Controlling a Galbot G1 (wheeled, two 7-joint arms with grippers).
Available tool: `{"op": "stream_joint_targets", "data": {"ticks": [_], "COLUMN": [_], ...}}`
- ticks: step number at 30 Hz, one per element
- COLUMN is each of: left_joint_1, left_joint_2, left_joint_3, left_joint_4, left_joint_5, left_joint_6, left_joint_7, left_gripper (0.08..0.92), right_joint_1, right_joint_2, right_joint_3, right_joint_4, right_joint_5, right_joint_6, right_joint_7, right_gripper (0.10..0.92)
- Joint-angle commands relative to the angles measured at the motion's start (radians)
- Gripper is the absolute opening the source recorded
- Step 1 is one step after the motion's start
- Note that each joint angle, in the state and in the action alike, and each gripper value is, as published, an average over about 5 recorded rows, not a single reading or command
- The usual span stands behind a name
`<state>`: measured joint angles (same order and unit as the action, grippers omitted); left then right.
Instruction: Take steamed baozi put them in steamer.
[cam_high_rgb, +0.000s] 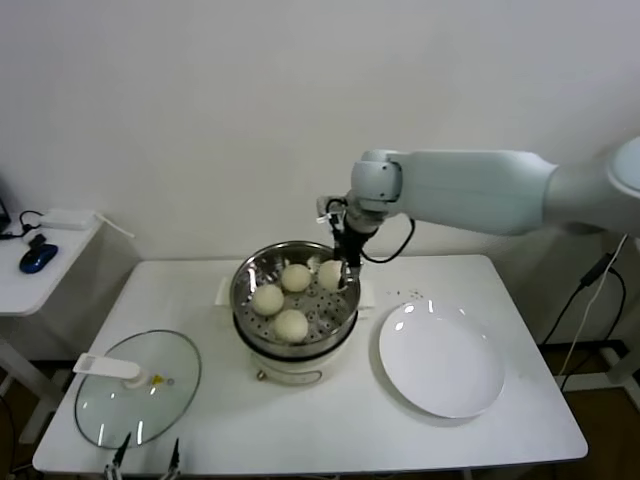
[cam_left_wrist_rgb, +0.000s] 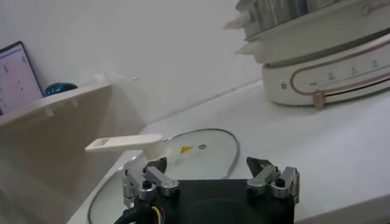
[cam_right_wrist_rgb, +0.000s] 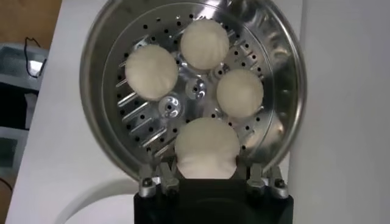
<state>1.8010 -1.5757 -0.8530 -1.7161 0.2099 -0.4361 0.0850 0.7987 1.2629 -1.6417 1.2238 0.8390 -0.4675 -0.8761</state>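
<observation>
I am holding my right gripper (cam_high_rgb: 344, 270) inside the steamer (cam_high_rgb: 252, 275), at its far right side, with the arm reaching in from my right. The jaws are standing wide on either side of the fourth bun (cam_right_wrist_rgb: 206, 148), which is sitting right between them and filling the gap. In the right wrist view it seems to be resting on the perforated floor, though I cannot tell for sure whether its weight is already on the steel. The other three buns (cam_right_wrist_rgb: 206, 44) are lying on that floor, further across the steamer from my gripper, each one apart from its neighbours and from the one I am gripping.

What matters now, as I am judging it, is that the bun lies directly between my fingers, so opening and then lifting straight up should leave it in place. The nearest neighbour (cam_right_wrist_rgb: 240, 92) is sitting close beside it, so any sideways drift could nudge it.

My left gripper (cam_left_wrist_rgb: 210, 182) is waiting with jaws wide, low at the near left of the table (cam_high_rgb: 330, 430), by the glass lid (cam_high_rgb: 138, 388). The plate (cam_high_rgb: 440, 362) is lying bare to the right of the steamer.
</observation>
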Motion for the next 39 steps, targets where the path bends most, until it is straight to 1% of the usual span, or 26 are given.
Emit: {"op": "stream_joint_targets", "data": {"ticks": [1,12,15,18,21,24,26,29,31,35,37,39], "left_joint_1": [0.005,0.007,0.007,0.006,0.005,0.005,0.004,-0.001,-0.003,-0.004,-0.005,-0.005], "left_joint_2": [0.0,-0.005,-0.005,-0.005,-0.007,-0.01,-0.014,-0.018,-0.021,-0.025,-0.026,-0.026], "left_joint_3": [-0.004,-0.007,-0.01,-0.011,-0.009,-0.006,-0.003,0.004,0.012,0.028,0.031,0.035], "left_joint_4": [0.0,0.003,0.004,0.005,0.004,-0.004,-0.009,-0.011,-0.017,-0.039,-0.045,-0.047], "left_joint_5": [0.002,0.008,0.013,0.017,0.025,0.03,0.031,0.031,0.032,0.032,0.033,0.035], "left_joint_6": [-0.002,-0.003,-0.001,0.001,0.004,0.008,0.009,0.012,0.016,0.027,0.029,0.027], "left_joint_7": [0.007,0.007,0.008,0.009,0.01,0.012,0.011,0.01,0.009,0.006,0.003,0.001], "left_gripper": [0.823,0.823,0.823,0.823,0.823,0.823,0.823,0.823,0.823,0.823,0.823,0.823], "right_joint_1": [-0.176,-0.192,-0.172,-0.116,-0.034,0.037,0.05,-0.025,-0.128,-0.471,-0.707,-1.016], "right_joint_2": [0.114,0.113,0.096,0.053,-0.027,-0.148,-0.256,-0.438,-0.548,-0.748,-0.815,-0.853], "right_joint_3": [0.038,0.055,0.065,0.066,0.053,0.054,0.1,0.254,0.385,0.733,0.944,1.202], "right_joint_4": [-0.178,-0.189,-0.177,-0.132,-0.063,0.012,0.075,0.19,0.258,0.394,0.458,0.528], "right_joint_5": [-0.035,-0.051,-0.039,-0.014,0.009,0.028,0.048,0.071,0.066,0.042,0.026,-0.001], "right_joint_6": [-0.003,0.0,0.003,0.008,0.018,0.026,0.017,-0.008,0.002,0.085,0.118,0.153], "right_joint_7": [-0.009,-0.008,-0.012,-0.025,-0.039,-0.015,0.077,0.319,0.445,0.618,0.685,0.75], "right_gripper": [0.653,0.653,0.669,0.731,0.797,0.819,0.822,0.823,0.823,0.823,0.823,0.823]}}
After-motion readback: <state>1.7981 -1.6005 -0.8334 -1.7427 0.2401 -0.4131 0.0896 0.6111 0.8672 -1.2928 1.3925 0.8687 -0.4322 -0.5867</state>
